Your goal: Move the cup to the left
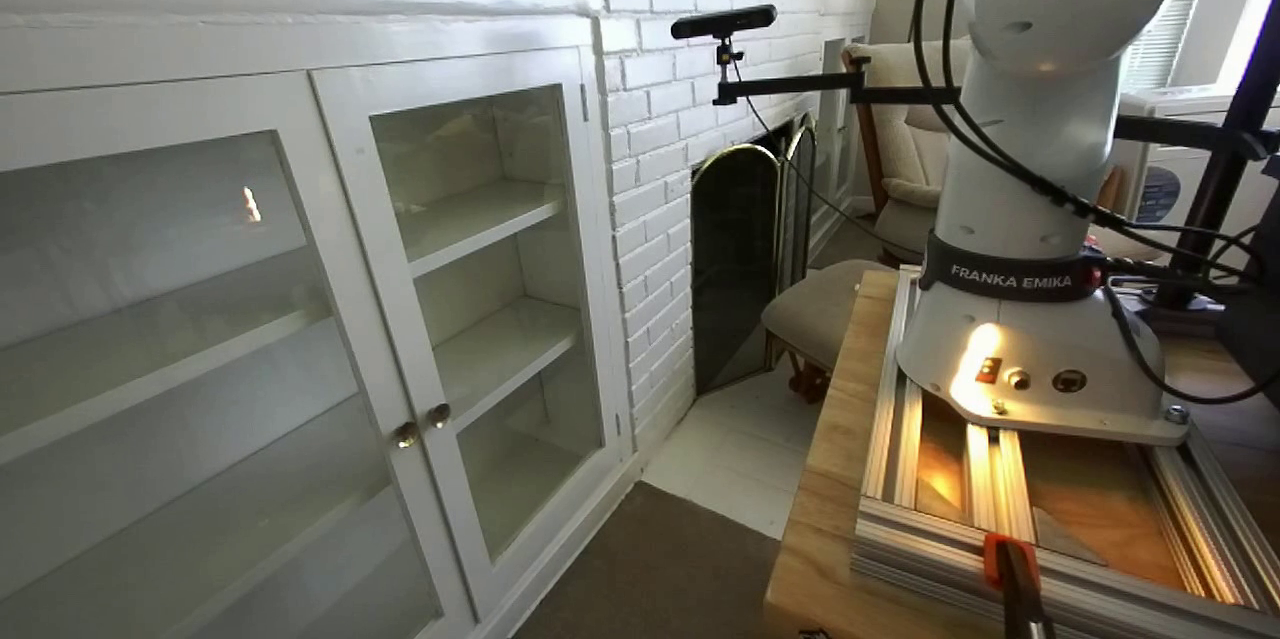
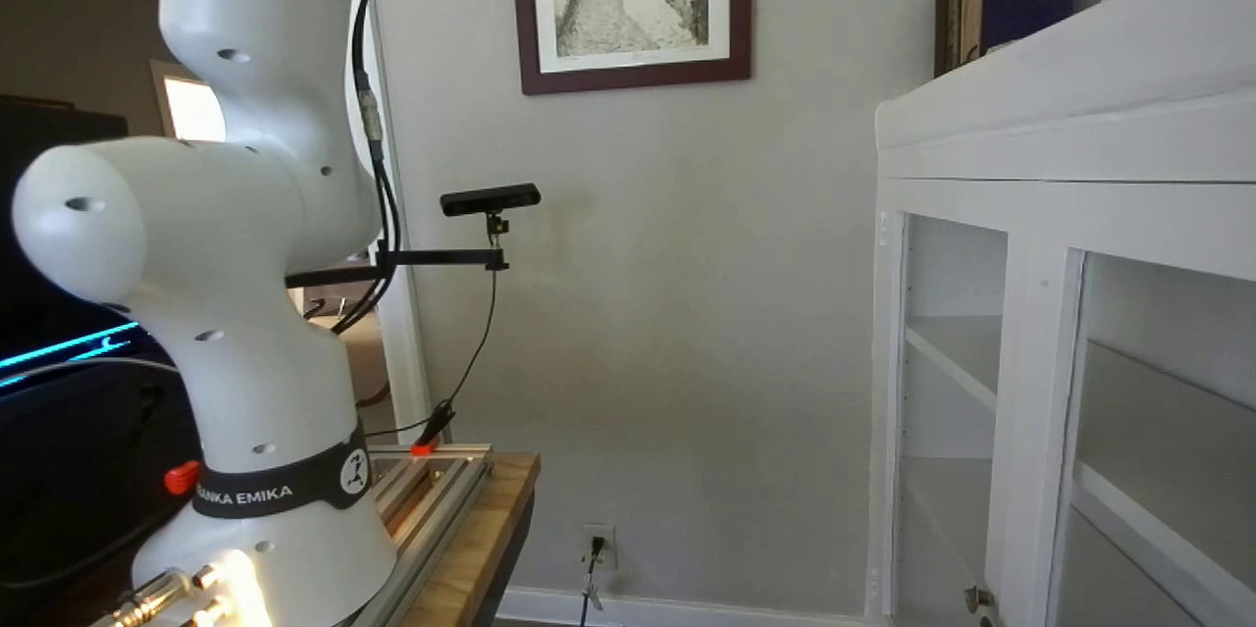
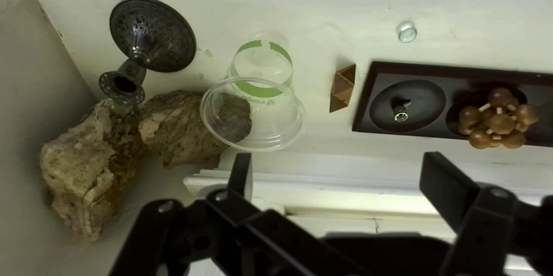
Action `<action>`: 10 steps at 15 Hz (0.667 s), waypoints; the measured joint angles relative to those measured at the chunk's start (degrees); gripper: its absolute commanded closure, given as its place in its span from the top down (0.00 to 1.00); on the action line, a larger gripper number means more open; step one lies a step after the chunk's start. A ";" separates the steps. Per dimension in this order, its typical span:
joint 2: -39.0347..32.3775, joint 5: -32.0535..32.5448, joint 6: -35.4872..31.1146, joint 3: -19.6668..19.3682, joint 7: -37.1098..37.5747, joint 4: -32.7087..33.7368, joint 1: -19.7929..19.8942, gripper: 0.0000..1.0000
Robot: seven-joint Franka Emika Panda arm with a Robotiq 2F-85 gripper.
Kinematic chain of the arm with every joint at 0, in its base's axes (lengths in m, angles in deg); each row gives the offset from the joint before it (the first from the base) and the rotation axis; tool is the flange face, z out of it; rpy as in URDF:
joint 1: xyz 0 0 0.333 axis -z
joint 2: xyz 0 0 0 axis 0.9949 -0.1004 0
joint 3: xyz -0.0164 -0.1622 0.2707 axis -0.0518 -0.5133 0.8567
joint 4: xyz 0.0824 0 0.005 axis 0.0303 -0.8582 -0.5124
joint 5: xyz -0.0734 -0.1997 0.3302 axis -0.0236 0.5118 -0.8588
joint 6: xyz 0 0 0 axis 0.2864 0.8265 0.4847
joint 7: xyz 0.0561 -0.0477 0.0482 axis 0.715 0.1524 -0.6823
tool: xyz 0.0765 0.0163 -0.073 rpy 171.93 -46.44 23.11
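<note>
A clear plastic cup [image 3: 270,112] with a green band stands on a white ledge [image 3: 311,138] in the wrist view, its rim toward the camera. My gripper [image 3: 337,161] is open, with its two black fingers wide apart and nothing between them. The left finger shows just below the cup's rim in the picture; the cup lies up and left of the space between the fingers. I see no contact with the cup. Neither the cup nor the gripper shows in the exterior views; only the arm [image 1: 1040,139] does, also in an exterior view [image 2: 265,333].
In the wrist view, rough rocks [image 3: 86,168] and a dark metal candlestick [image 3: 151,36] stand left of the cup. A brown faceted piece [image 3: 342,88], a dark tray [image 3: 363,99] with a wooden ball figure [image 3: 501,122], and a small glass piece [image 3: 407,33] lie right. White cabinets [image 1: 350,319] stand beside the arm.
</note>
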 measured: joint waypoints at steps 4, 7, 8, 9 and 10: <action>-2.99 -0.03 -0.02 -0.01 0.01 2.25 1.02 1.00; -4.35 -0.01 -0.01 -0.01 -0.03 2.46 1.03 1.00; -4.31 -0.01 -0.01 -0.01 -0.03 2.47 1.01 1.00; -4.22 -0.01 -0.01 -0.01 -0.03 2.47 1.01 1.00; -4.16 -0.01 -0.01 -0.01 -0.03 2.47 1.01 1.00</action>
